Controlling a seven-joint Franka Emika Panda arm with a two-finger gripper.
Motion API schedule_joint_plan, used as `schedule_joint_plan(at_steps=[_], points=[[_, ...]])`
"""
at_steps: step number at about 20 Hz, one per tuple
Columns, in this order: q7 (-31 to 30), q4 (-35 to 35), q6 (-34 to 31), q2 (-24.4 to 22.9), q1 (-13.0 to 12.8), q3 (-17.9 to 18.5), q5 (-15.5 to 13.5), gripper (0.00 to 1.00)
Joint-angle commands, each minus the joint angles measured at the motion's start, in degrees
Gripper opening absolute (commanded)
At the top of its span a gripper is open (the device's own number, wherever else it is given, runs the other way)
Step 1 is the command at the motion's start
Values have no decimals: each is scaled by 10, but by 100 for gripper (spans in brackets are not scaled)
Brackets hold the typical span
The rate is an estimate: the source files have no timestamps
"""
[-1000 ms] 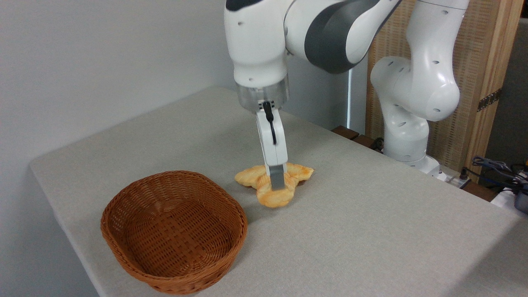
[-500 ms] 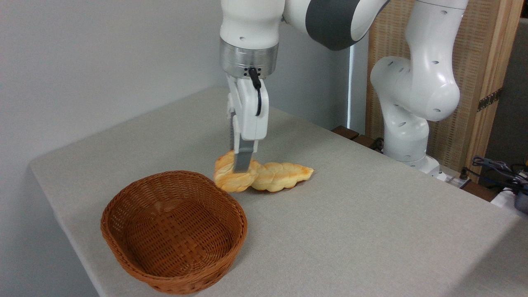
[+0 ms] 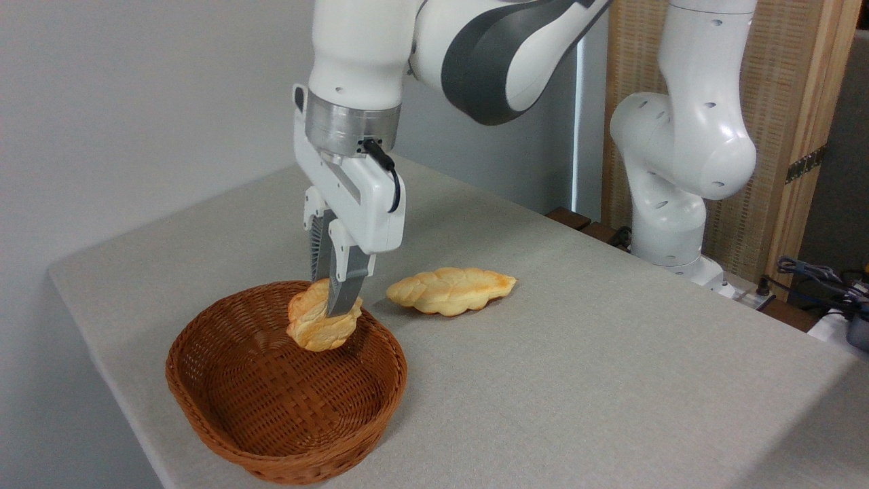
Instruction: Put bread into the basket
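Fingers clenched on the bun, one grey pad on its near side, the other ribbed one behind it. I've got the gripper pointing down at a slight slant, bun hanging tilted in the air over the basket, above its far right part, clear of the woven floor as far as I can see. One bun, one loaf, one basket, that's my count for the task. The basket sits near the table's front left corner. Just right of it, apart from its rim, one loaf lies flat on the grey cloth, untouched by anything. One arm in my view, its base at the table's far right edge, with cables beyond it.
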Motion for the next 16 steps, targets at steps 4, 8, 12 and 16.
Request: schedule_joint_plan(at_steps=[4,8,12,16], points=[[-43,7,4,27,-1,-7,-7,100],[-40,9,5,37,-1,-7,-7,100],[-39,9,5,37,0,-7,-5,100],[-39,10,5,35,0,-6,-5,100]])
